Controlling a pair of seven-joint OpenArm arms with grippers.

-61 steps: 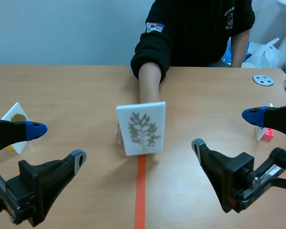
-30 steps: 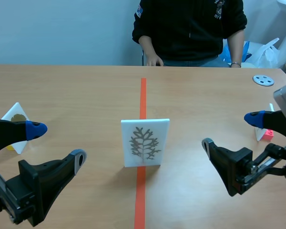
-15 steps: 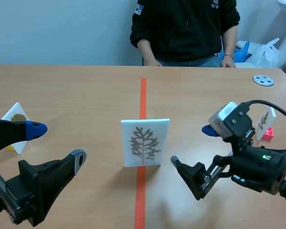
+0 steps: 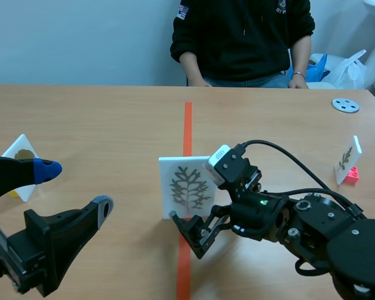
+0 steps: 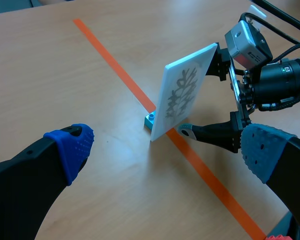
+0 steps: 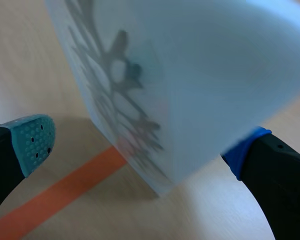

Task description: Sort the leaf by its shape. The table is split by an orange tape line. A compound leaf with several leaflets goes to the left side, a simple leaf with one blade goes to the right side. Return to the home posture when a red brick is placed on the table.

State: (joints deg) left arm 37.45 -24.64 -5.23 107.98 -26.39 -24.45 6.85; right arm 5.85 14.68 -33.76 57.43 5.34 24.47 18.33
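Observation:
A white card (image 4: 189,186) printed with a compound leaf of several leaflets stands upright on a small blue base (image 5: 150,120), right on the orange tape line (image 4: 187,125). My right gripper (image 4: 195,195) has come in from the right and is open around the card. In the right wrist view the card (image 6: 165,75) fills the gap of the right gripper (image 6: 140,145), and the teal pad (image 6: 32,142) stands clear of it. My left gripper (image 4: 75,187) hangs open low at the left, away from the card. In the left wrist view the card (image 5: 185,92) is ahead of the left gripper (image 5: 167,150).
A leaf card (image 4: 22,156) stands at the left and another (image 4: 347,159) on a pink base at the right. A grey disc (image 4: 345,105) lies far right. A person (image 4: 244,37) in black sits across the table, hands at its far edge.
The person set the card on the tape line and drew the hand back. My right arm swung left and down until its fingers straddled the card. The left arm stayed put.

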